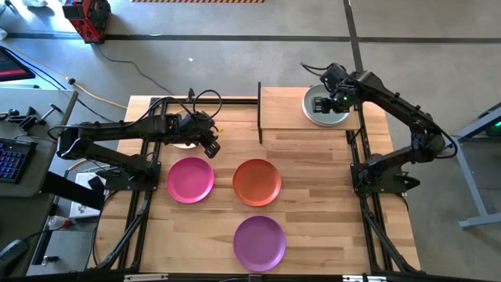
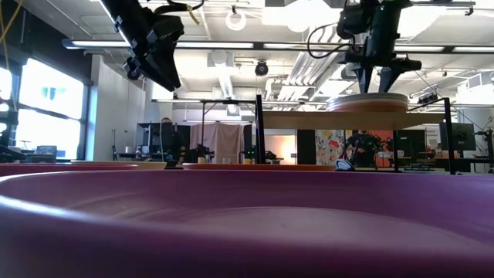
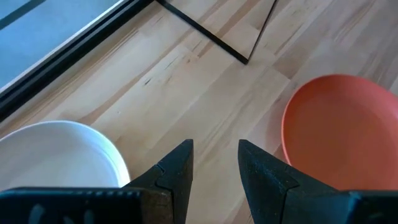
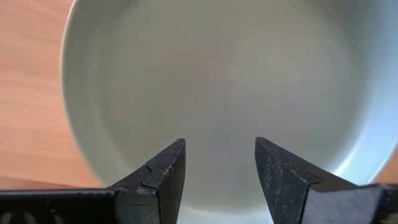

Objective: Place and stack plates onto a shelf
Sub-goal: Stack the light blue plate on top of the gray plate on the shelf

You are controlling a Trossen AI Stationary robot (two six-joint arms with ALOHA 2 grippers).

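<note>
A pale grey-green plate (image 1: 329, 114) tops a stack (image 2: 367, 102) on the right half of the light-wood shelf (image 1: 282, 110). My right gripper (image 4: 219, 155) hangs open just over that plate (image 4: 236, 74), fingers pointing down; I see no hold. My left gripper (image 1: 211, 147) is open and raised above the table (image 3: 216, 152), between a cream plate (image 3: 56, 155) under its arm and the orange plate (image 3: 342, 137). The magenta (image 1: 190, 179), orange (image 1: 257, 182) and purple (image 1: 259, 242) plates lie flat on the tabletop. The other plates in the stack are visible only as rims under the top one.
The shelf's left half (image 1: 274, 100) is bare board, and a black post (image 2: 260, 131) stands at its left end. Black frame rails (image 1: 145, 196) run along both sides of the slatted tabletop. Bare wood (image 1: 329, 204) lies right of the orange and purple plates.
</note>
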